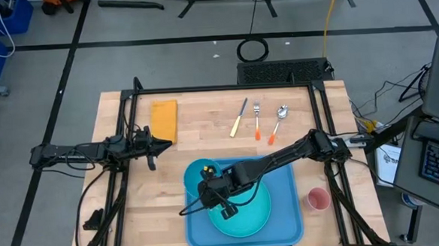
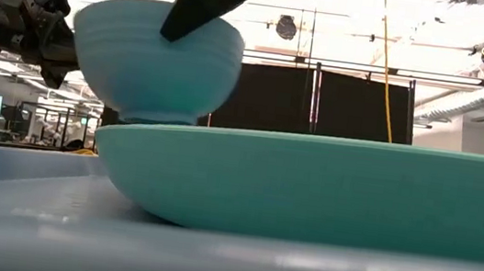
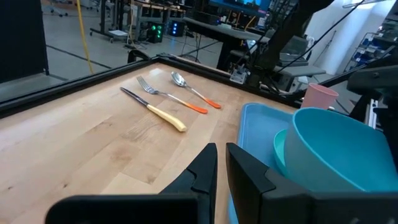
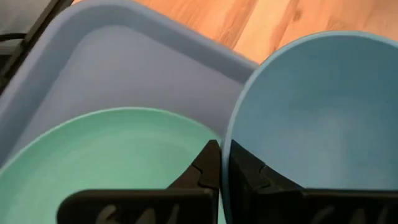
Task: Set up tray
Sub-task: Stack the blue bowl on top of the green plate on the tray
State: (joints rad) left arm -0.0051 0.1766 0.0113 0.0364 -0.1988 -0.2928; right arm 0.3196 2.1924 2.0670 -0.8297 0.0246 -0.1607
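I am putting the bowl on the plate in the tray.

My right gripper (image 4: 219, 163) pinches the rim of the round light-blue plastic bowl (image 1: 201, 172), held up over the edge of the round turquoise plate (image 1: 247, 212) in the big flat blue plastic tray (image 1: 288, 210) at the table's near edge. Next I should bring the bowl over the plate's middle and lower it before letting go. My left gripper (image 3: 221, 163), fingers nearly together and empty, waits by the orange-yellow napkin (image 1: 164, 119).

Your right arm stretches from the table's right edge toward its front middle, its hand (image 1: 210, 190) clamped shut on a rim. Your left arm waits near the table's left edge, its hand (image 1: 163, 145) closed and level.
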